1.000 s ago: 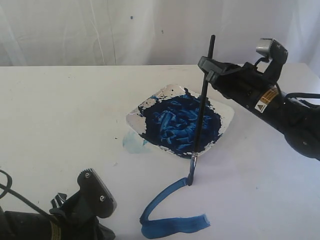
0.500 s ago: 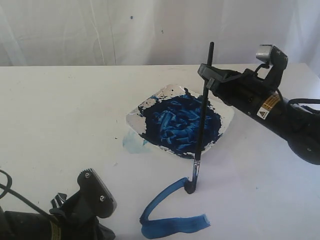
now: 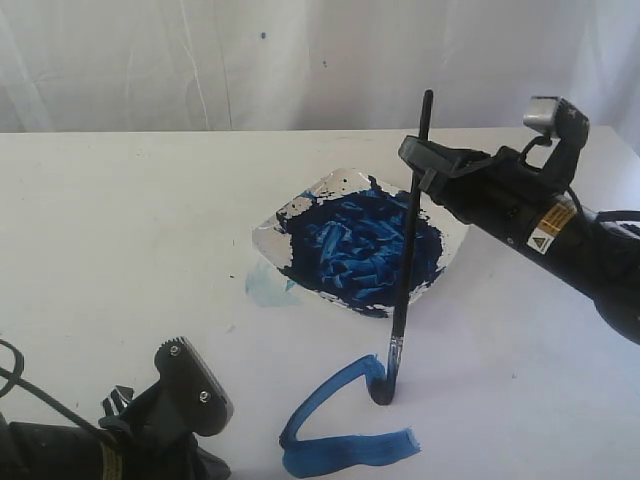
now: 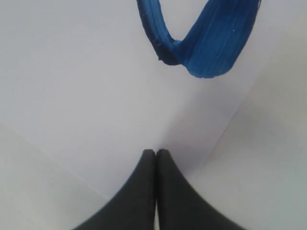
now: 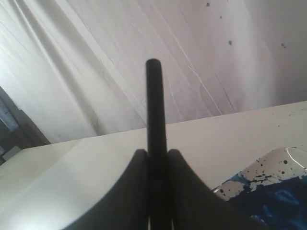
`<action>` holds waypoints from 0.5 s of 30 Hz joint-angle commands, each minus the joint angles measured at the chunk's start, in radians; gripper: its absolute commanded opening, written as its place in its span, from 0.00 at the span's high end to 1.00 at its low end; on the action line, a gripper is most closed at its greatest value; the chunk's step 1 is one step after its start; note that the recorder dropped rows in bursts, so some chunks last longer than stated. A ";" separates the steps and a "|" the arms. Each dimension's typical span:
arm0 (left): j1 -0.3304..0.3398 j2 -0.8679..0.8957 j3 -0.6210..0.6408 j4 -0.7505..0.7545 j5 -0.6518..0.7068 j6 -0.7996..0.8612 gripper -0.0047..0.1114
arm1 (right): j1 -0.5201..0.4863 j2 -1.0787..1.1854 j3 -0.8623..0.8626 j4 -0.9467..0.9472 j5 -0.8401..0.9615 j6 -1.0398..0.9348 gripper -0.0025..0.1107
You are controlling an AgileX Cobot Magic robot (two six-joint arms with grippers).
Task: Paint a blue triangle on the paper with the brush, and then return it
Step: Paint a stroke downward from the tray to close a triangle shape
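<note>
Painting stage, shown from outside and from both wrists. The white bench (image 3: pixel 120 220) carried the paper (image 4: pixel 96 96), whose faint edge showed best in the left wrist view. Behind the work sat the dish (image 3: pixel 455 225) of dark-blue paint, with a pale blue smear (image 3: pixel 265 285) just beside its near-left corner.

The right pincer (image 3: pixel 420 158) reached in from the right and was pinching the brush (image 3: pixel 405 280) high on its black handle; the right wrist view showed both fingers clamped against the shaft (image 5: pixel 154 105). The left pincer (image 4: pixel 156 155) hung low at the near-left, its fingertips pressed together on nothing, close to the painted corner but taking no part.

The brush stood nearly upright, its top leaning slightly to the right. Its tip was down on the paper just in front of the dish, touching the upper end of the blue triangle (image 3: pixel 340 440).

Of that figure two sides were laid: one slanting from the tip down to a rounded near-left corner, one running rightward from that corner to a free end (image 3: pixel 405 440). The free end lay nearer the camera than the tip and slightly to its right.

By judgement, the closing stroke ran that way, and the right arm, already holding the brush, was the one placed to draw it; the return of the brush was not yet due.
</note>
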 commanded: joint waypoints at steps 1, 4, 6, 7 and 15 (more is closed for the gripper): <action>0.003 0.005 0.007 -0.007 0.033 -0.001 0.96 | 0.003 -0.012 0.020 -0.029 -0.005 -0.016 0.98; 0.003 0.005 0.007 -0.007 0.033 -0.001 0.96 | 0.003 -0.012 0.049 -0.024 -0.005 -0.023 0.98; 0.003 0.005 0.007 -0.007 0.033 -0.001 0.96 | 0.003 -0.012 0.059 -0.030 -0.005 -0.023 0.98; 0.003 0.005 0.007 -0.007 0.033 -0.001 0.96 | 0.003 -0.012 0.064 -0.030 -0.005 -0.023 0.98; 0.003 0.005 0.007 -0.007 0.033 -0.001 0.96 | 0.003 -0.012 0.095 -0.032 -0.005 -0.023 0.98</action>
